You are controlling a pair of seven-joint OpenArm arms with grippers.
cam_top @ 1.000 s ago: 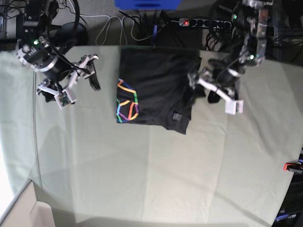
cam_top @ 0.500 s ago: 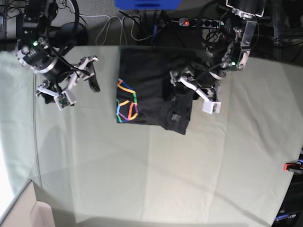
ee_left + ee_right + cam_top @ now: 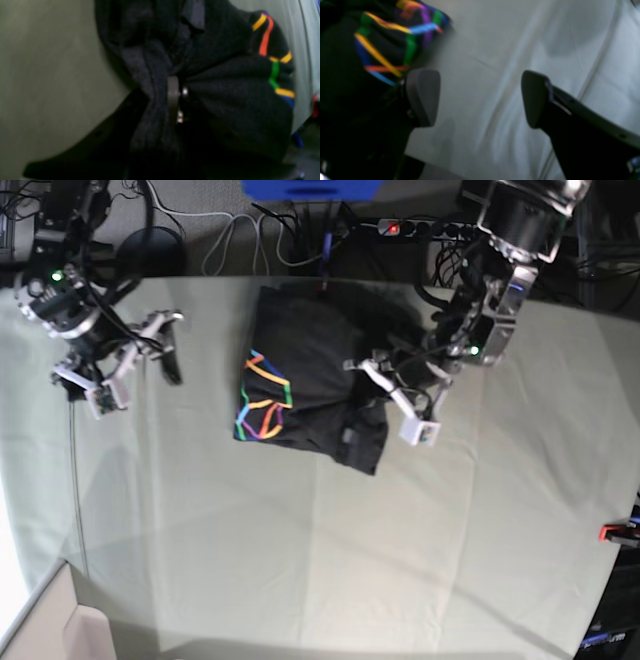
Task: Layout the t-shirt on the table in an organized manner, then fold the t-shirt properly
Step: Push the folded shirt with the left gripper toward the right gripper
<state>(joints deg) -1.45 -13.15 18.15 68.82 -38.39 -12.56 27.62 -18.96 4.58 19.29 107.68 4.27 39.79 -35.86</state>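
The black t-shirt [image 3: 305, 370] lies loosely folded at the back middle of the table [image 3: 300, 560], its rainbow print [image 3: 262, 395] on the left side. My left gripper [image 3: 365, 378] is at the shirt's right edge, shut on a bunch of dark fabric. The left wrist view shows that fabric [image 3: 225, 100] gathered around the gripper [image 3: 175, 100]. My right gripper [image 3: 170, 345] hangs open to the left of the shirt, apart from it. In the right wrist view its fingers [image 3: 422, 97] stand wide over bare cloth, with the print [image 3: 395, 37] at the upper left.
Behind the table's far edge lie a power strip [image 3: 420, 227], cables [image 3: 240, 235] and a blue object [image 3: 310, 188]. A red clamp [image 3: 615, 531] sits at the right edge. The cloth shows fold creases.
My left gripper moved left onto the shirt's right edge and closed on the fabric. The shirt shifted left and skewed. My right arm drifted left, away from the shirt.
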